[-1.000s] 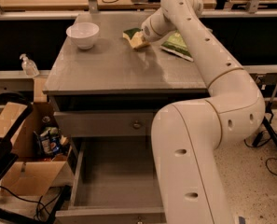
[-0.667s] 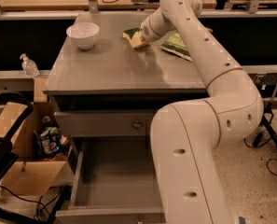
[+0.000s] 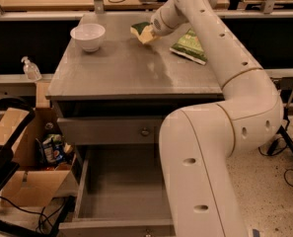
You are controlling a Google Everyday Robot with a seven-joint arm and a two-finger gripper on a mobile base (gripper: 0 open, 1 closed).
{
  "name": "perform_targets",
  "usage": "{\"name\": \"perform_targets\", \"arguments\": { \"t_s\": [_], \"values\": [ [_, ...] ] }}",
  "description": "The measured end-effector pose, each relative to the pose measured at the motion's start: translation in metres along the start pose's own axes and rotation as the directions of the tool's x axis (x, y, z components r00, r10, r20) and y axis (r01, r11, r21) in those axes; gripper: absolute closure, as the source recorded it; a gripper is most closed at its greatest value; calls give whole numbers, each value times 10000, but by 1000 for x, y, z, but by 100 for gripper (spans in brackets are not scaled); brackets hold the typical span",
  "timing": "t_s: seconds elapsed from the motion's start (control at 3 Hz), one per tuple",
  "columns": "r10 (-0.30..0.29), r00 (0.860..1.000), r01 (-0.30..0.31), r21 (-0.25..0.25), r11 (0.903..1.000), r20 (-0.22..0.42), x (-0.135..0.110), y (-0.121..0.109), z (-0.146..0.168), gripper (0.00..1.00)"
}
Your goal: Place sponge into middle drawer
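Note:
The sponge (image 3: pixel 143 32), pale yellow foam with a dark green face, hangs tilted at the back of the grey cabinet top (image 3: pixel 126 73). My gripper (image 3: pixel 155 27) is at the sponge's right edge, shut on it and holding it just above the surface. My arm comes in from the lower right and hides most of the fingers. The middle drawer (image 3: pixel 121 181) is pulled open below, and its plain grey inside shows nothing in it. My arm covers the drawer's right part.
A white bowl (image 3: pixel 88 36) stands at the back left of the top. A green snack bag (image 3: pixel 189 46) lies to the right of the sponge. A shut drawer front with a round knob (image 3: pixel 145 131) is above the open drawer. An open cardboard box (image 3: pixel 22 177) and a clear bottle (image 3: pixel 30 69) are on the left.
The sponge has risen a little from the cabinet top with my gripper. The bowl, the bag and the drawer have not moved.

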State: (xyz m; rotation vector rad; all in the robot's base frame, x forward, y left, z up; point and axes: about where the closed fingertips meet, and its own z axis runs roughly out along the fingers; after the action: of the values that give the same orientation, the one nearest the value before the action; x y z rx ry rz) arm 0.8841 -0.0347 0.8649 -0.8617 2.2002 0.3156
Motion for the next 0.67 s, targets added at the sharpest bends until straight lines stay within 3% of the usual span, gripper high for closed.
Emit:
{"name": "perform_targets", "arguments": {
  "t_s": [0.33,0.67],
  "values": [
    [-241,9990,229,307,9993,365,-7,-14,-45,100],
    [-336,9967,317,261,9992,744,2,-21,-98,100]
  ]
}}
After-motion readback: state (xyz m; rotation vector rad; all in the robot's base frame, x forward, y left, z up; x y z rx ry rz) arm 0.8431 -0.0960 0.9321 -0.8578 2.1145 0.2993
